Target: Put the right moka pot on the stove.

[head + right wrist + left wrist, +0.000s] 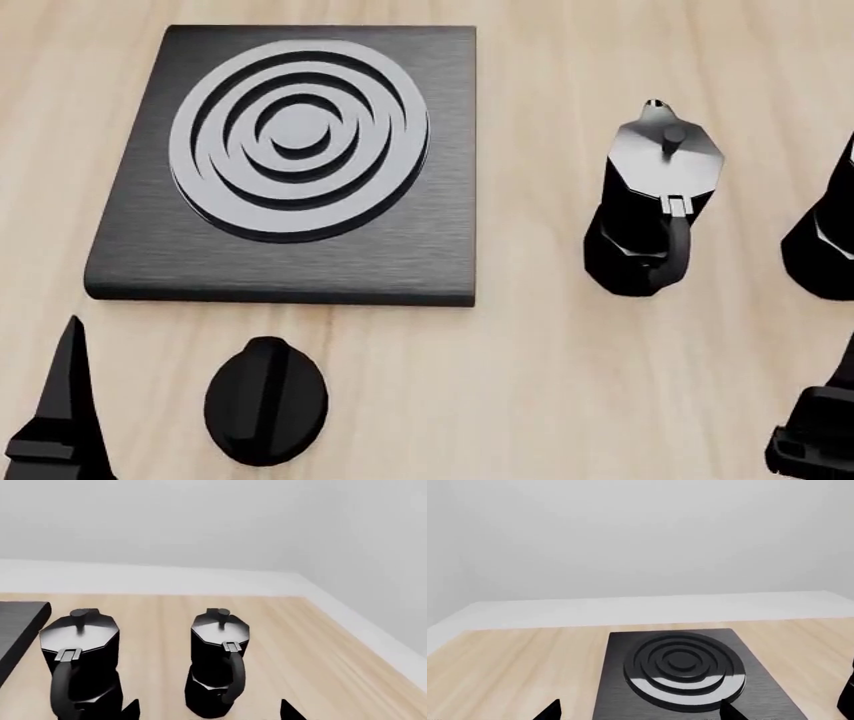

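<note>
The right moka pot, black and faceted with a grey lid and a curved handle, stands upright on the wooden table. In the right wrist view it stands just ahead of my open, empty right gripper, centred between the two fingertips. In the head view only its left side shows at the right edge, beyond my right gripper. The stove, a black slab with grey rings, lies at the far left. My left gripper is open and empty short of the stove's near left corner.
The other moka pot stands between the stove and the right pot, and also shows in the right wrist view. A black oval knob lies in front of the stove. The table's far edge meets a white ledge.
</note>
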You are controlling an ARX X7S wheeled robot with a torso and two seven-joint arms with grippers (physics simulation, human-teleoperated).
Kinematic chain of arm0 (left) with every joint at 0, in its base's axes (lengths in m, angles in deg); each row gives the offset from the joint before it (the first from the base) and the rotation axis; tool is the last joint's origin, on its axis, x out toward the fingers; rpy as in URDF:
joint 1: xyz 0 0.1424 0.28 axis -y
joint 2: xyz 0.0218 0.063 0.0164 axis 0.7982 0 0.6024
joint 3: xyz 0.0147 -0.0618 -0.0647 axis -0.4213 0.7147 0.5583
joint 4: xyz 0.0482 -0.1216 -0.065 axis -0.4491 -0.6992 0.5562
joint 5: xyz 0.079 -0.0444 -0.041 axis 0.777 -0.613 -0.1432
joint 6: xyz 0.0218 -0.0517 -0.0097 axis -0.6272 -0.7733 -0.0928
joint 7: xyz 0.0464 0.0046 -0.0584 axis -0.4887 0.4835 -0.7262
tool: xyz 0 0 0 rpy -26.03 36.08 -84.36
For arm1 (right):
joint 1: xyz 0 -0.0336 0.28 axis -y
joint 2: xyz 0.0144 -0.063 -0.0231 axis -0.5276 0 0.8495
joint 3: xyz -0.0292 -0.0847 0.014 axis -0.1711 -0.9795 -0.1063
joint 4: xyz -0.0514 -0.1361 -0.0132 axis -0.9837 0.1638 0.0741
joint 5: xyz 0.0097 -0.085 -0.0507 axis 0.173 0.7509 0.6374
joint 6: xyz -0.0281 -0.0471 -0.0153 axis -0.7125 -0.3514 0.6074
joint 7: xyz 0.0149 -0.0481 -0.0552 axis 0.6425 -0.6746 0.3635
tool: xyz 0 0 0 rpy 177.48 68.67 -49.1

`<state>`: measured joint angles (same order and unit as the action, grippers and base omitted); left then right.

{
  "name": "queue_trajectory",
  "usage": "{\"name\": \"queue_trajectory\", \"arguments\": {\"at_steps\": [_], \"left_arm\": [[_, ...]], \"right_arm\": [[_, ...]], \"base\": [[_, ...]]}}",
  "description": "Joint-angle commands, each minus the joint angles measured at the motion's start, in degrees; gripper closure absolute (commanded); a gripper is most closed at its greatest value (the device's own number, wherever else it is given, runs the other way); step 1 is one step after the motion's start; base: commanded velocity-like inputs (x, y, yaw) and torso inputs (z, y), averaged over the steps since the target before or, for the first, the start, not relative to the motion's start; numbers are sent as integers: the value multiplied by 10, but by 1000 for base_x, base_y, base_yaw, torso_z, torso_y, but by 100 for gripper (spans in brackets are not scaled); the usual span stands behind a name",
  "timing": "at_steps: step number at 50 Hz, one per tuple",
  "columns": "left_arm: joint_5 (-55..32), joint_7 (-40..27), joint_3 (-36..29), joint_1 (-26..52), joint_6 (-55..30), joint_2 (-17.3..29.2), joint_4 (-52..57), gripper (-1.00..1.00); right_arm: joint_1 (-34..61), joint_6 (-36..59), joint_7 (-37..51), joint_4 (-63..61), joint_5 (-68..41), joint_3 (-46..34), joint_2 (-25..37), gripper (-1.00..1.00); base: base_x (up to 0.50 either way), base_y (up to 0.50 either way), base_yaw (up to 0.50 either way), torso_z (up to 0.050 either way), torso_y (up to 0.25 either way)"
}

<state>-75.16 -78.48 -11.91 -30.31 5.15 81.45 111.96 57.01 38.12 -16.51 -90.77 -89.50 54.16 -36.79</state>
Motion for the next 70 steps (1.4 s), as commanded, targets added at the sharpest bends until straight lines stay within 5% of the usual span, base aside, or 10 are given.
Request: {"name": "queue_trajectory", "arguments": {"at_steps": [1,21,70], "left_arm": [[-3,-4,-1,1,-2,2,0,-100],[-7,-9,-4,4,-1,5,1,-100],[-13,-17,-12,7,6,13,-2,-100]], "right_arm": [[3,-1,-15,38,-8,12,8,-100],[49,38,-30,91,-46,16,49,-100],[313,172,-36,235,-44,-155,99,-100]], "base": [[0,0,0,0,0],[0,0,0,0,0],[0,0,0,0,0]]}}
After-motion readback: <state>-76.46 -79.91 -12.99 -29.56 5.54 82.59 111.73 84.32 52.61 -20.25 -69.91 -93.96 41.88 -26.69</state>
